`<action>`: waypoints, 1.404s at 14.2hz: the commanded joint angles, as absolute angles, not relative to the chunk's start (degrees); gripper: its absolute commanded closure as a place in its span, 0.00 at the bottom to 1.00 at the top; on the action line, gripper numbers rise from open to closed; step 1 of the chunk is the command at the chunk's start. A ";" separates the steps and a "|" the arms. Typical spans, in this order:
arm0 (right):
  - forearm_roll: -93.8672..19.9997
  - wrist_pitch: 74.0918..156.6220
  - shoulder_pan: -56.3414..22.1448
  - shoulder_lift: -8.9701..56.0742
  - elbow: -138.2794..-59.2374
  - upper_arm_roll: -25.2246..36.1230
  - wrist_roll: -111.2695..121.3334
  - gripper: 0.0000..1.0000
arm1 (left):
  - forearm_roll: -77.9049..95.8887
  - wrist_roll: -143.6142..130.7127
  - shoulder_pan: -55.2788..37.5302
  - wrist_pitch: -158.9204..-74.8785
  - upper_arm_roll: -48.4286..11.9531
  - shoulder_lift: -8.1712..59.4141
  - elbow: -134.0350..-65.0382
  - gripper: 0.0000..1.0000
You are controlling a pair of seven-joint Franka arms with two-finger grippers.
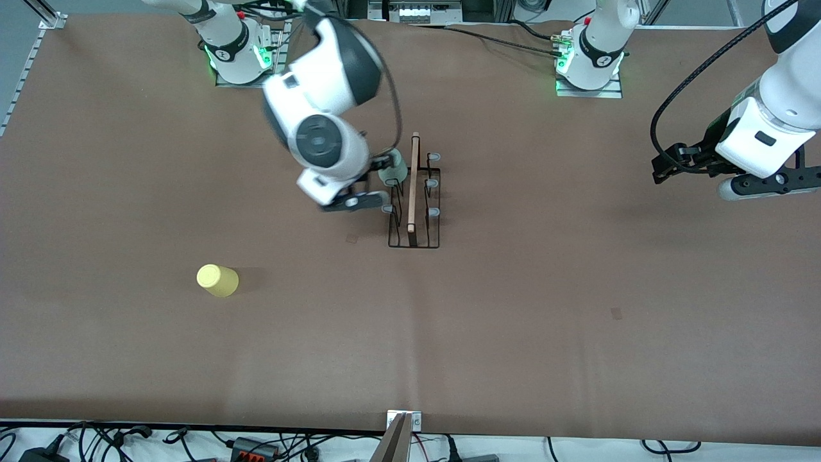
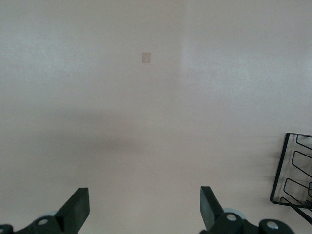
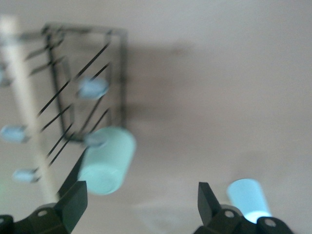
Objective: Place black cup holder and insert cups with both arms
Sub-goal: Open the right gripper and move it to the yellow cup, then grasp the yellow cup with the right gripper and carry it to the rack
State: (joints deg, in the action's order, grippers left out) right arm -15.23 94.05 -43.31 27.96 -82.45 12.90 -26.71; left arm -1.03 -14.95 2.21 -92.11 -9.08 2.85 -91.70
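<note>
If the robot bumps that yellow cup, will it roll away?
Probably not. The yellow cup stands upright on the table, so a nudge would more likely slide or tip it than roll it. It looks like thin plastic, so it is probably light and easy to knock.

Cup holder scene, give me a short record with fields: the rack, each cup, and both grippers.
rack: black cup holder standing mid-table, wooden rod on top
mint green cup: hanging on a prong on the rack's side toward the right arm's end, released
yellow cup: on the table, nearer the front camera than the rack, toward the right arm's end
light blue cup: on the table, seen only in the right wrist view
right gripper: open, beside the mint cup
left gripper: open, waiting over bare table
</note>
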 commanded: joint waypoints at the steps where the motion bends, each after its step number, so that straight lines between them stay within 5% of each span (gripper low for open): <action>1: -11.53 94.47 -42.46 28.03 -82.88 20.71 -26.81 0.00 | -2.02 -15.38 1.93 -89.83 -9.05 2.55 -90.97 0.00; 10: -14.22 113.63 -24.71 37.96 -82.88 22.68 -4.60 0.00 | -2.02 -15.47 1.93 -89.91 -9.05 2.64 -90.88 0.00; 20: -17.40 118.92 -21.53 44.64 -83.06 22.68 3.78 0.00 | -2.02 -15.47 2.02 -89.82 -9.05 2.64 -90.88 0.00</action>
State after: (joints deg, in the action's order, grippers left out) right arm -16.03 117.91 -22.33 43.63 -83.50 23.19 2.02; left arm -1.03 -14.96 2.21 -90.94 -9.08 2.85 -91.61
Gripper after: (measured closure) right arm 0.000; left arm 0.000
